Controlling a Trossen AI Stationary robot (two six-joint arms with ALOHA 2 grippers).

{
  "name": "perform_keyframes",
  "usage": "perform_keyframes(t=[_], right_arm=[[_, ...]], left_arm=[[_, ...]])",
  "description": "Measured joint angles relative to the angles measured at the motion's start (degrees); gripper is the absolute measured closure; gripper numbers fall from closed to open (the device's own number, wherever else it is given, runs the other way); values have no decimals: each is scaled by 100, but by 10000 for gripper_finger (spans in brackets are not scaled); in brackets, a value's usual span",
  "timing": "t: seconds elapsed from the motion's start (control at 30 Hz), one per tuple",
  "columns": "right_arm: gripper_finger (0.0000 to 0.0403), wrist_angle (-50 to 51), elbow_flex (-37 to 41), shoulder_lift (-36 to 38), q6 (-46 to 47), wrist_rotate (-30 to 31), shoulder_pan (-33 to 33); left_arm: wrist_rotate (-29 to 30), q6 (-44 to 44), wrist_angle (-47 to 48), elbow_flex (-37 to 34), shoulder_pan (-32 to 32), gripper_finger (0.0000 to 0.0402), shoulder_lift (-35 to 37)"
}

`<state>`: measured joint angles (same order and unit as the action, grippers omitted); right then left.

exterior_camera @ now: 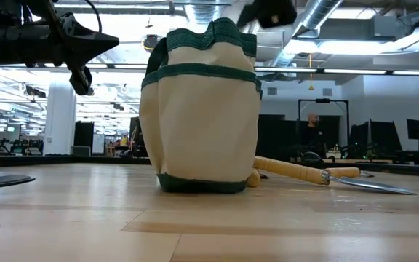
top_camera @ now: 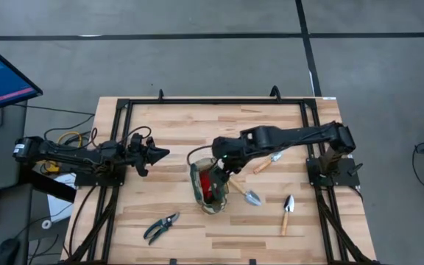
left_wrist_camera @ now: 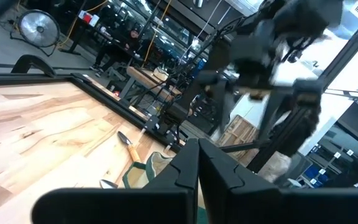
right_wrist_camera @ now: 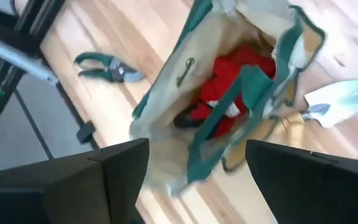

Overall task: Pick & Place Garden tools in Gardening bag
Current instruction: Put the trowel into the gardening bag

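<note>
High view: pale butcher-block table (top_camera: 182,132) on a grey floor. My right gripper (top_camera: 223,163) hangs over the mouth of the olive-and-tan fabric gardening bag (top_camera: 210,190), which stands mid-table with something red inside. Three wooden-handled silver trowels (top_camera: 246,193) (top_camera: 287,213) lie to its right, dark-handled pruning shears (top_camera: 162,227) to its left. My left gripper (top_camera: 153,154) waits near the left edge.

Low view: the bag stands upright (exterior_camera: 201,109), a trowel handle (exterior_camera: 289,169) touching its base.

Left wrist view: my fingers (left_wrist_camera: 197,174) are pressed together.

Right wrist view: fingers (right_wrist_camera: 120,165) spread wide, holding nothing; the red item (right_wrist_camera: 238,78) is clearly seen under the teal strap (right_wrist_camera: 225,112).

Risk: descending, I could snag that strap and tip the soft bag.
</note>
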<state>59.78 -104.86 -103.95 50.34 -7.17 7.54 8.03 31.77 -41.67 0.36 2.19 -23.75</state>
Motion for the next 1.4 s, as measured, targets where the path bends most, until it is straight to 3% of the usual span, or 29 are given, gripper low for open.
perform_keyframes(t=[0.1, 0.27, 0.33, 0.57, 0.7, 1.0, 1.17, 1.4], right_arm=[[143, 1060, -334, 228, -146, 183, 60], [143, 2865, -556, 597, 79, 1557, 310], [143, 3033, -498, 721, 217, 1843, 379], [143, 3043, 349, 1161, 210, 1927, 792], [143, 2576, 1269, 1458, 313, 1757, 1051], [143, 35, 3074, 1479, 71, 1449, 1218], [143, -724, 3415, 1121, -440, 1441, 1184], [143, -1061, 3475, 502, -1070, 1436, 1184]], left_arm=[[0, 0, 2, 0, -1, 394, 2], [0, 15, -2, 0, -1, 394, 7], [4, 20, -5, 0, -1, 394, -2], [2, 39, -85, 0, 0, 394, 11], [2, 39, -85, 0, 1, 394, 7], [4, 24, -85, 0, -1, 394, 7], [4, 24, -90, 0, -1, 394, 7], [2, 39, -125, 0, -1, 394, 2]])
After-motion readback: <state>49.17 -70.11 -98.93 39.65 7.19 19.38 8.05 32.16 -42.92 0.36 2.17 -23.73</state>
